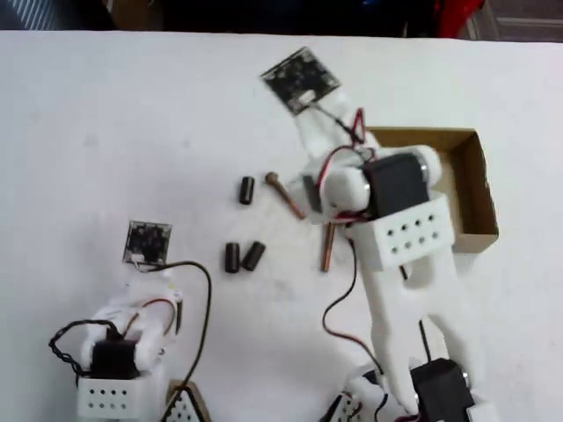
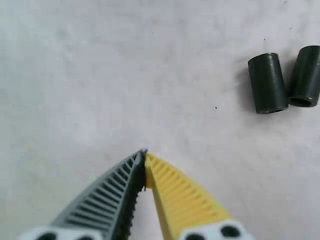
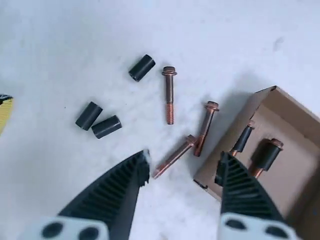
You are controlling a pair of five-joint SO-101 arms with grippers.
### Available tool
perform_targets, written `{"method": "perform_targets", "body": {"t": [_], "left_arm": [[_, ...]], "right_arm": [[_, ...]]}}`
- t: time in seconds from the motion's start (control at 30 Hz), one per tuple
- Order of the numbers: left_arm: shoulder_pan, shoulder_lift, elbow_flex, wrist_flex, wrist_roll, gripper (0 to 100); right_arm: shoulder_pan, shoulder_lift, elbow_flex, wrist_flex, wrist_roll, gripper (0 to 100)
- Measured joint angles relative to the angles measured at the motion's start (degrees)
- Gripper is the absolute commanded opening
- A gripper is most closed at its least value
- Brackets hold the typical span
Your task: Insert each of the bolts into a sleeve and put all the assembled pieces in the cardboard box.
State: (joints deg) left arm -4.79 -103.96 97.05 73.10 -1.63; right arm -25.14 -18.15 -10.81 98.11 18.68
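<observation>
Copper bolts (image 3: 169,95) loose on bench (image 3: 60,45); right gripper (image 3: 185,157) spread wide above, likely for pickup; left gripper (image 2: 145,153) pinched closed.

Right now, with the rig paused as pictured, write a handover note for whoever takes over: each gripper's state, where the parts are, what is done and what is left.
Left gripper: shut, empty, over bare table, near two sleeves lying side by side.
Right gripper: open, empty, above three loose bolts beside the cardboard box.
A third sleeve lies apart, near one bolt's head.
Done: two assembled pieces lie in the box.
Left: sleeve the three bolts, then box them.
</observation>
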Motion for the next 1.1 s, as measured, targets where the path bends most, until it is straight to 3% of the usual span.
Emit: {"method": "perform_targets", "body": {"t": [0.23, 0.43, 0.63, 0.83, 1.1], "left_arm": [[0.0, 0.0, 0.0, 0.0, 0.0, 2], [0.0, 0.0, 0.0, 0.0, 0.0, 2], [0.0, 0.0, 0.0, 0.0, 0.0, 2], [0.0, 0.0, 0.0, 0.0, -0.09, 2], [0.0, 0.0, 0.0, 0.0, -0.09, 2]], "right_arm": [[-6.15, -0.26, 10.46, -0.44, -20.04, 19.8], [-6.86, -0.26, 24.35, -10.81, -27.96, 19.7], [-7.47, -0.18, 34.11, -22.77, -30.42, 18.3], [-9.41, -0.18, 37.1, -27.25, -30.42, 5.6], [-10.29, 2.99, 37.1, -30.24, -32.79, 15.9]]}}
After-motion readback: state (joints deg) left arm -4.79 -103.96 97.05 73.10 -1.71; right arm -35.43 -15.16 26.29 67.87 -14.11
